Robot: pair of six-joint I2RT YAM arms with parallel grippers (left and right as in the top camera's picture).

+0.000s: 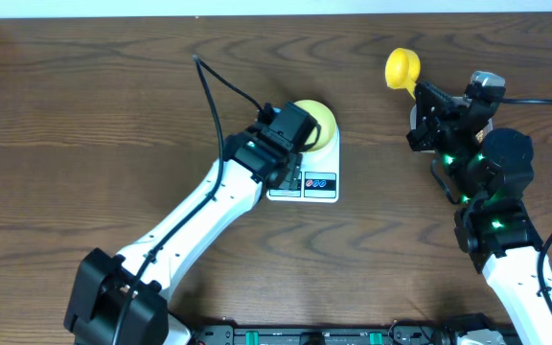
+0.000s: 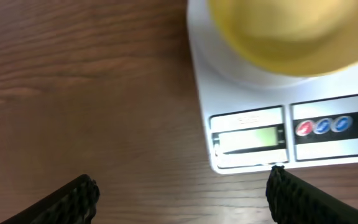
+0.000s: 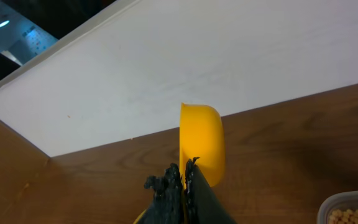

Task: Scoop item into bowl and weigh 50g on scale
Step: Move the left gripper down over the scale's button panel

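The pale yellow bowl (image 1: 320, 117) stands on the white scale (image 1: 322, 190). In the left wrist view the bowl (image 2: 284, 37) is blurred at the top right on the scale (image 2: 213, 81), whose display faces me. I cannot tell what is in the bowl. My left gripper (image 1: 290, 129) hovers at the scale's left side, open and empty (image 2: 182, 196). My right gripper (image 1: 427, 101) is shut on the handle of a yellow scoop (image 1: 402, 69), seen edge-on in the right wrist view (image 3: 202, 140) ahead of the fingers (image 3: 184, 177). Tan beans (image 3: 352, 216) show in a clear tub.
The clear tub's rim (image 3: 328, 205) peeks in at the bottom right of the right wrist view; the right arm partly hides it in the overhead view. A white wall borders the far table edge (image 3: 166, 68). A cable (image 1: 220, 81) trails behind the left arm.
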